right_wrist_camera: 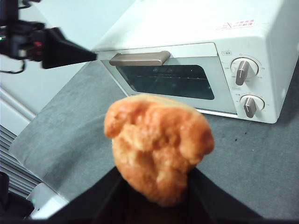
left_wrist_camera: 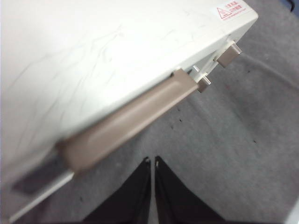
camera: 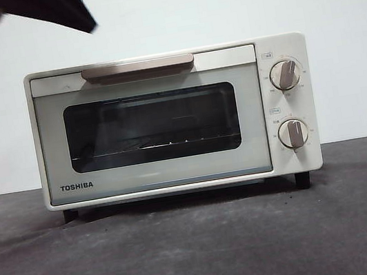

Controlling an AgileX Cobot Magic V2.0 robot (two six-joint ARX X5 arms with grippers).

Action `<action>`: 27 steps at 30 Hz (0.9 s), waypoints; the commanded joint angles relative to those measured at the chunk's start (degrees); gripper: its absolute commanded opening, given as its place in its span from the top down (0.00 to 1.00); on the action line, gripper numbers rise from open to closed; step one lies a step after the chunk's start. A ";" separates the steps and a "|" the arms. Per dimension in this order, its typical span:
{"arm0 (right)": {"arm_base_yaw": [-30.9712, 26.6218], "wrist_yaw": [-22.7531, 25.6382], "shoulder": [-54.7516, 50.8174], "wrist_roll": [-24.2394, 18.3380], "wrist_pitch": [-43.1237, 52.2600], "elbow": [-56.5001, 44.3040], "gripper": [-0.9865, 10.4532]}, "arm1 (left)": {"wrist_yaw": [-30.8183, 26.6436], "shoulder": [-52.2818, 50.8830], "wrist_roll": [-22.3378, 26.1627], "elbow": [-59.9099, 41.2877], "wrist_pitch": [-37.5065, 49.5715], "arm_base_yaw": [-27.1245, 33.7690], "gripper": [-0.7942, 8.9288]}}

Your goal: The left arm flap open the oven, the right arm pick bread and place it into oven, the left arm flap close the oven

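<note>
Oven [camera: 174, 121] on grey table [camera: 201, 246], long axis across front view, door shut, facing camera. Cream casing smooth; dark glass window, wire rack behind; tan bar handle [camera: 137, 66] along door top; two knobs [camera: 290, 103] at side. Left gripper [left_wrist_camera: 153, 161] above handle, jaws pressed together, holding nothing. Right gripper [right_wrist_camera: 156, 179] pinching bread [right_wrist_camera: 159, 147], knobbly golden-orange lump, held clear of oven front; its jaw tips hidden behind bun.

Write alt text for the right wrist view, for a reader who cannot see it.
A lumpy golden-orange bread fills the foreground, held between the right end effector's two black jaws. Behind it a cream-white oven stands on the grey table, its door shut. The left end effector points at the far end of the tan handle, apart from it.
</note>
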 commanded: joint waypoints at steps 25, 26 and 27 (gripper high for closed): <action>0.26 -0.02 0.22 0.57 0.72 0.81 0.80 | -2.19 10.78 4.76 3.69 2.38 -0.85 0.90; 0.26 -0.02 0.22 0.57 0.72 0.81 0.80 | -3.10 10.80 4.81 3.69 2.05 -0.85 0.90; 0.26 -0.02 0.22 0.59 0.72 0.81 0.80 | -3.89 10.88 4.79 3.69 1.92 -0.85 0.90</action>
